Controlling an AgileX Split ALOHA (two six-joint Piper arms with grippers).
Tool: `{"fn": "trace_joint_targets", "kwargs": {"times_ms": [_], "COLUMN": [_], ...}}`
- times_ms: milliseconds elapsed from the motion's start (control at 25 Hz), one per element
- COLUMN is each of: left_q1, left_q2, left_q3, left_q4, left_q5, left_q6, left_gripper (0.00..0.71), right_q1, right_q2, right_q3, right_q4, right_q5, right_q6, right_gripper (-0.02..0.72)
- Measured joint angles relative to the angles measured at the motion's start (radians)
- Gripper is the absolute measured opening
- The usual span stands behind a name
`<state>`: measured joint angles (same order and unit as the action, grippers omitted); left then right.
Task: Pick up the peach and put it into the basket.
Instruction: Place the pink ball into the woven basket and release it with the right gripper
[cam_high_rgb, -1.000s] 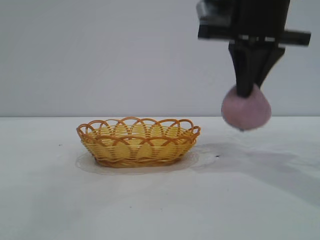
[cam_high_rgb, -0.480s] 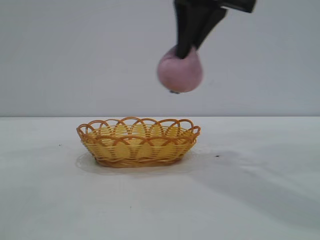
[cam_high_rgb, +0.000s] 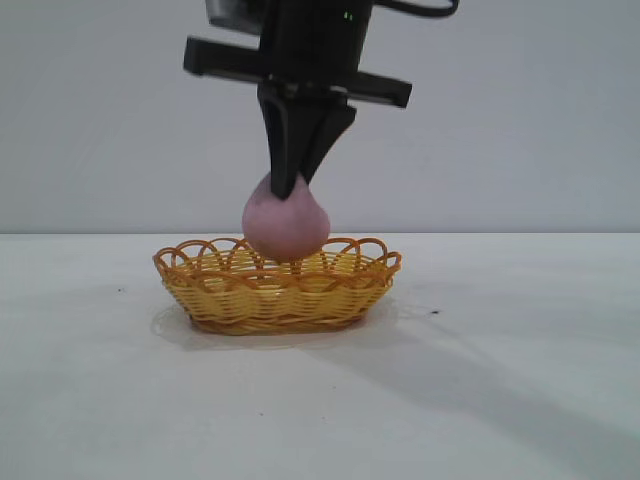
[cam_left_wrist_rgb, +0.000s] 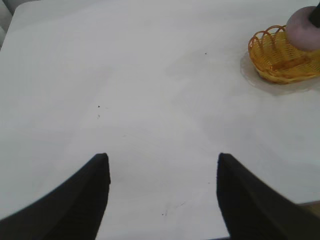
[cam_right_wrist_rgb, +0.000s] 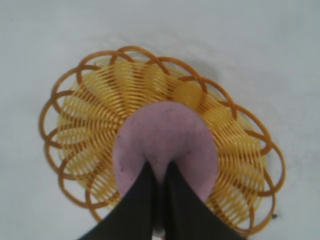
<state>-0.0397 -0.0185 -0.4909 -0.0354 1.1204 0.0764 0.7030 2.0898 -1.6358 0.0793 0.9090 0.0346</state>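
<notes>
Now, the scene as it stands:

Right end effector: the right end effector (cam_high_rgb: 292, 190) points steeply down over the middle of the basket, its dark fingers (cam_right_wrist_rgb: 137, 200) pinched together on the top of the peach, so it is gripping the fruit.

Peach: the pinkish-mauve peach (cam_high_rgb: 285, 224) hangs from that grip above the inside of the basket; in the exterior view its underside sits about level with the looped rim, and whether it touches the woven floor cannot be told. From the right wrist view the peach (cam_right_wrist_rgb: 165, 147) covers the centre of the basket floor, with yellow weave showing all around it.

Basket: the shallow oval basket (cam_high_rgb: 215, 295), yellow sides and an orange-brown scalloped rim, stands upright on the white tabletop (cam_high_rgb: 500, 400) with a faint shadow around its base. In the right wrist view its rim (cam_right_wrist_rgb: 65, 95) rings the peach on every side.

Left end effector: the left end effector (cam_left_wrist_rgb: 162, 172) hovers over bare tabletop well apart from the basket, its two dark fingers (cam_left_wrist_rgb: 90, 195) spread wide with nothing between them. In its wrist view the basket (cam_left_wrist_rgb: 272, 57) sits at the far edge, with the peach (cam_left_wrist_rgb: 302, 27) partly cut off by the frame.

Tabletop: white, with a few small dark specks.
</notes>
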Motion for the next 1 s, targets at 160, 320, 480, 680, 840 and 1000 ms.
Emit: {"fn": "trace_joint_targets", "kwargs": {"times_ms": [160, 320, 480, 680, 840, 1000], "left_q1": [0.0, 0.0, 0.0, 0.0, 0.0, 0.0], "left_q2": [0.0, 0.0, 0.0, 0.0, 0.0, 0.0], "left_q3": [0.0, 0.0, 0.0, 0.0, 0.0, 0.0], "left_q4": [0.0, 0.0, 0.0, 0.0, 0.0, 0.0], "left_q5": [0.0, 0.0, 0.0, 0.0, 0.0, 0.0], "left_q6": [0.0, 0.0, 0.0, 0.0, 0.0, 0.0], "left_gripper": [0.41, 0.41, 0.41, 0.41, 0.41, 0.41], "right_q1": [0.0, 0.0, 0.0, -0.008, -0.061, -0.159], "right_q2": [0.02, 0.02, 0.02, -0.002, -0.048, -0.077], "right_q3": [-0.002, -0.008, -0.008, -0.008, -0.008, -0.008], "right_q4": [0.0, 0.0, 0.0, -0.011, -0.04, -0.053], "right_q5": [0.0, 0.002, 0.019, 0.03, 0.053, 0.083], "right_q6": [0.0, 0.0, 0.0, 0.0, 0.0, 0.004], "right_gripper": [0.104, 0.244, 0.26, 0.287, 0.287, 0.287]}}
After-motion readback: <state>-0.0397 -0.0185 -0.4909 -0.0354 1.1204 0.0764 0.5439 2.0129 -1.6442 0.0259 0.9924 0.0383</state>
